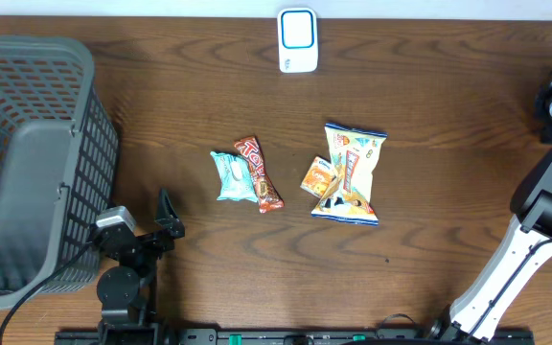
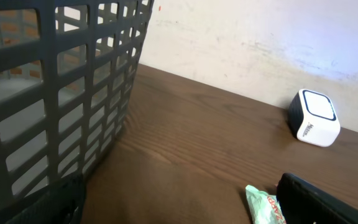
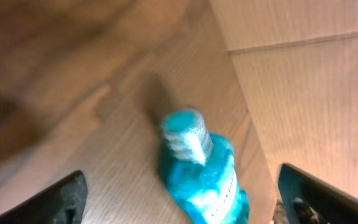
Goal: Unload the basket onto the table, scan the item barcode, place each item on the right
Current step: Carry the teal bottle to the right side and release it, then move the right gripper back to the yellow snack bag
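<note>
A dark wood-grain table point(image 1: 429, 115) stands against a scuffed pale wall point(image 2: 260, 37), with the white barcode scanner point(image 1: 297, 40) upright at its far edge. Four snack packets point(image 1: 353, 172) lie clustered at the centre, and a grey mesh basket point(image 1: 94, 163) sits at the left. The left gripper point(image 2: 185, 214) hovers low near the basket, jaws spread wide and empty. Over the table's right side, the right gripper point(image 3: 179, 199) is also splayed, above a blurred blue bottle point(image 3: 204, 174) on the wood beside a cardboard box point(image 3: 309, 81).
</note>
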`<state>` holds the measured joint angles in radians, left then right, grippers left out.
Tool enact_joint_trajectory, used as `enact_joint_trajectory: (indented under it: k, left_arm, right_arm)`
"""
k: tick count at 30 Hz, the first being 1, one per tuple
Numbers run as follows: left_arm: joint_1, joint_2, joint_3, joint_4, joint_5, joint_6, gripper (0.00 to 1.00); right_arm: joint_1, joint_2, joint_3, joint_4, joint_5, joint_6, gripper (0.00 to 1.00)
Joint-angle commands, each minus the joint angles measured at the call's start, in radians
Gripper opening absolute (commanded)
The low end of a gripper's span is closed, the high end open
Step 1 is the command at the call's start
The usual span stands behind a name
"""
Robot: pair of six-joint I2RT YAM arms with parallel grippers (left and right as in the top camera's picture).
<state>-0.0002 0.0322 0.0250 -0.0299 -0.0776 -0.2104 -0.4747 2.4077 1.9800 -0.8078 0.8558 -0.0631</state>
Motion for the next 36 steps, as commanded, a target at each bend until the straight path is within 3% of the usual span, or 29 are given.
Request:
enact_joint_trajectory:
  k: [1,6,11,15,20,23,27,31,36]
  left_arm:
    - [0.003,0.0,-0.019,-0.037,-0.01,-0.005,0.98]
    - [0.003,0.0,-0.019,-0.037,-0.01,-0.005,0.98]
    - [0.003,0.0,-0.019,-0.037,-0.01,-0.005,0.98]
    - [0.003,0.0,-0.019,-0.037,-0.01,-0.005,0.98]
    - [0.003,0.0,-0.019,-0.037,-0.01,-0.005,0.98]
    - [0.003,0.0,-0.019,-0.037,-0.01,-0.005,0.98]
    - [0.003,0.0,-0.019,-0.037,-0.01,-0.005,0.98]
    - [0.003,0.0,-0.019,-0.037,-0.01,-0.005,0.98]
    - [0.003,0.0,-0.019,-0.037,-0.01,-0.005,0.98]
  right_arm:
    - [0.023,-0.119,0.005,-0.002,-0.094,0.034,0.99]
    - [0.058,-0.274,0.005,-0.008,-0.287,0.067,0.99]
    - [0.1,-0.514,0.005,0.0,-0.659,0.092,0.99]
    - [0.132,-0.685,0.005,-0.009,-0.996,0.229,0.99]
    - [0.246,-0.805,0.004,-0.053,-1.31,0.27,0.99]
    - [0.383,-0.825,0.004,-0.162,-1.27,0.276,0.99]
    - [0.595,-0.786,-0.017,-0.294,-1.075,0.297,0.99]
    - [0.821,-0.674,-0.135,-0.322,-0.816,0.481,0.99]
    - [0.955,-0.499,-0.193,-0.324,-0.636,0.633,0.98]
